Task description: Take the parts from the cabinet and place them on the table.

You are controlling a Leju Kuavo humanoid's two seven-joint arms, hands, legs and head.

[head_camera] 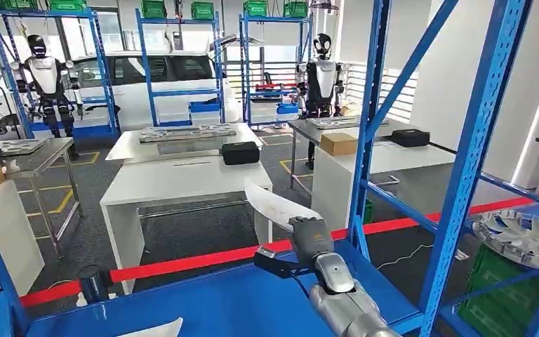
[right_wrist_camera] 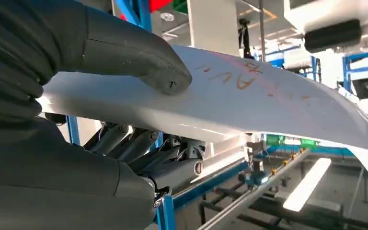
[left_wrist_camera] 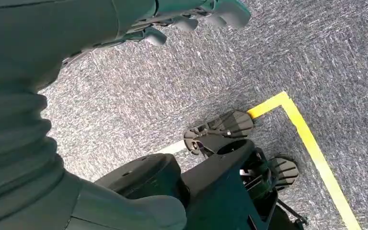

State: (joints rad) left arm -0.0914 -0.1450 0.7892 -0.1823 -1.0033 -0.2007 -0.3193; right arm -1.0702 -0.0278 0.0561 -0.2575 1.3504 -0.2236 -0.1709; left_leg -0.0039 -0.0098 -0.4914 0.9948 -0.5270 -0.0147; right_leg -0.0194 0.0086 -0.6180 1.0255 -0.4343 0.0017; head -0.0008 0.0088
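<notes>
The right hand (head_camera: pixel 311 239) is gripping a white panel (head_camera: pixel 275 203) above the blue shelf (head_camera: pixel 217 302), fingers clamped on it; the tabletop (head_camera: pixel 182 179) is waiting. The left hand (left_wrist_camera: pixel 191 14) is hanging, fingers curled on nothing.

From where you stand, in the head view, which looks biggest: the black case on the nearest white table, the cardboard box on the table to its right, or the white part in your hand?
1. white part, nearest the camera.
2–3. black case and cardboard box look alike; no ranking.

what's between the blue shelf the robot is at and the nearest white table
In the head view, a red barrier tape runs across grey carpet between the blue shelf and the white table.
</notes>
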